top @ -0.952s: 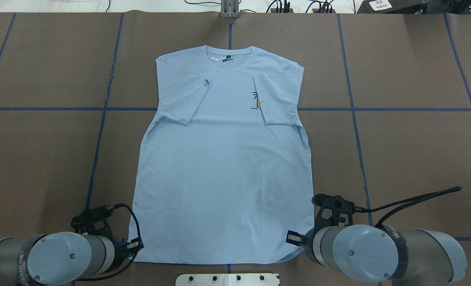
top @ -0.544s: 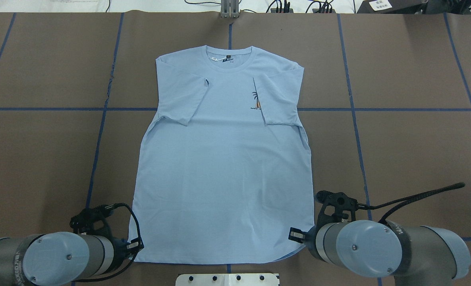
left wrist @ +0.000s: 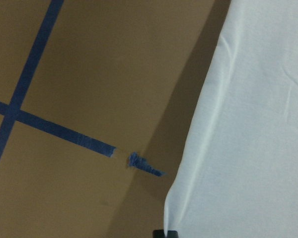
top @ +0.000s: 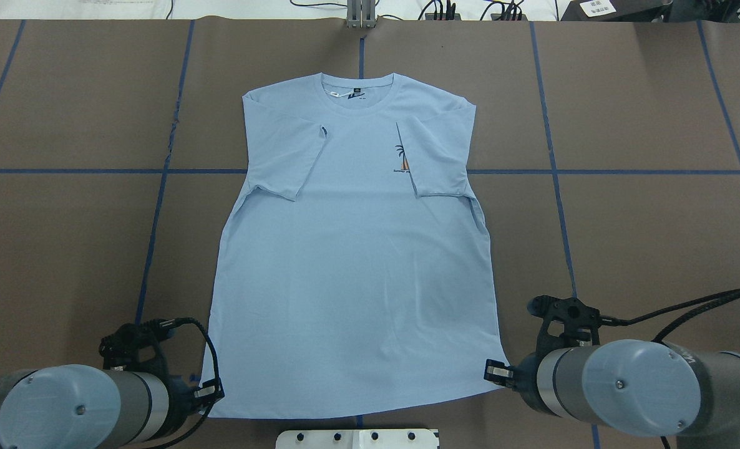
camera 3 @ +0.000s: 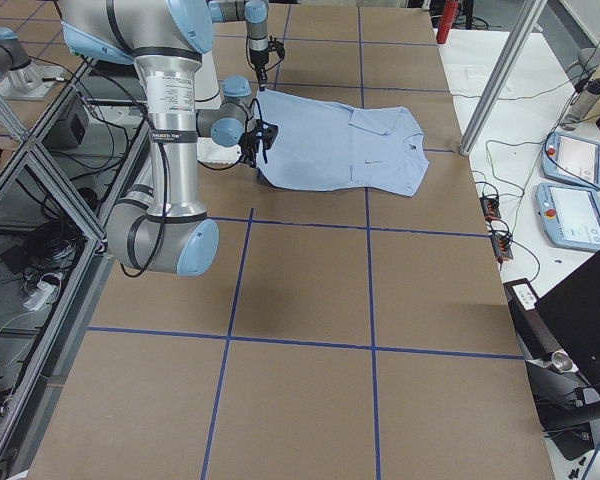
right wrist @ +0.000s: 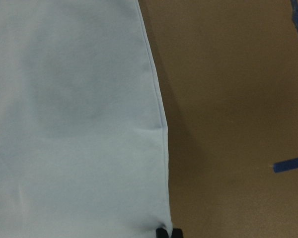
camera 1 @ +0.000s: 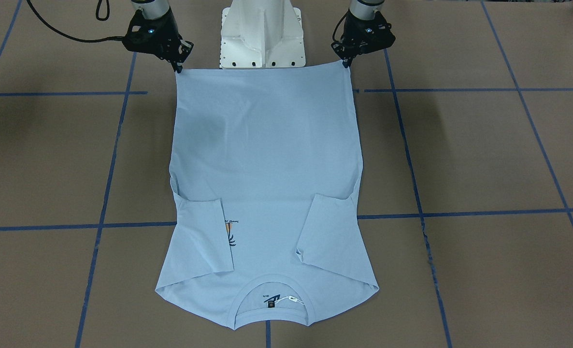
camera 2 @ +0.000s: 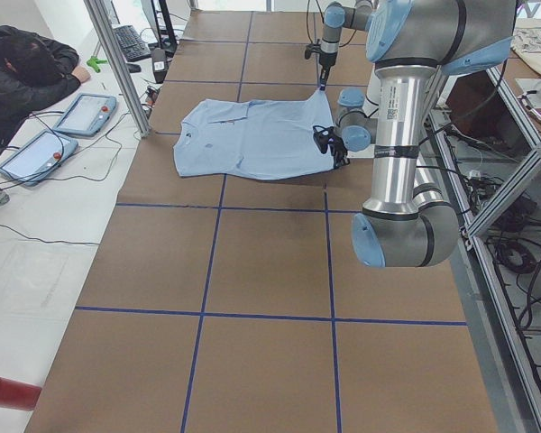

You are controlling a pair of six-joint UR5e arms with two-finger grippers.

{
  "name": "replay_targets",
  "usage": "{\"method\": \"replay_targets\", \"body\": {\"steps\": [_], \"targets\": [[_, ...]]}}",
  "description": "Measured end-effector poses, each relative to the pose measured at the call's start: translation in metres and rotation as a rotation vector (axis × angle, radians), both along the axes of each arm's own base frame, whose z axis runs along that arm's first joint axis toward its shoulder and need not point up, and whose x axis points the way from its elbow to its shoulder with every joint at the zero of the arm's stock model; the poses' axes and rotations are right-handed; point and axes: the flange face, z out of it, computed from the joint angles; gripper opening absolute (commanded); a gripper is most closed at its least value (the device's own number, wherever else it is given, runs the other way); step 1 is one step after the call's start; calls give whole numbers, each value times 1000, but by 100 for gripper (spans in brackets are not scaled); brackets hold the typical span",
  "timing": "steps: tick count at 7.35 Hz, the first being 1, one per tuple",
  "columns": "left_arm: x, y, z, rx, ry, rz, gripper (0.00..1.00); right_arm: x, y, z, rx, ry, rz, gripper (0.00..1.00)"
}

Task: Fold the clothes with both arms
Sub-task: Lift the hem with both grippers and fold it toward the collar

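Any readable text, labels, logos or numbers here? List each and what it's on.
No text here is legible enough to quote.
Neck label on the T-shirt: dark logo with tiny print, too small to read.
Lettering under the palm print: too small to read.
Lettering on the left arm: blurred.
White tag past the table's far edge: blurred.
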Motion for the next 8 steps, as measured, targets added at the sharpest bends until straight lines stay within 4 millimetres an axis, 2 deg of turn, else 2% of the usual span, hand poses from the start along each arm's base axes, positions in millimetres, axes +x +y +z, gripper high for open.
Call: {"method": "replay_targets", "body": {"steps": [1, 3, 5, 7, 8], "targets": [[-6, 10, -16, -2, 30, 34, 0, 7, 8, -2, -25, -6, -39, 0], [-17, 30, -41, 41, 78, 126, 0, 25, 38, -5, -67, -14, -136, 0], [-32, 48, -59, 83, 99, 203, 0, 44, 59, -7, -105, -18, -211, 0], [-37, 63, -66, 98, 110, 251, 0, 54, 67, -8, -125, -16, -243, 0], [-37, 61, -66, 106, 110, 252, 0, 53, 63, -7, -126, -17, -232, 0]]}}
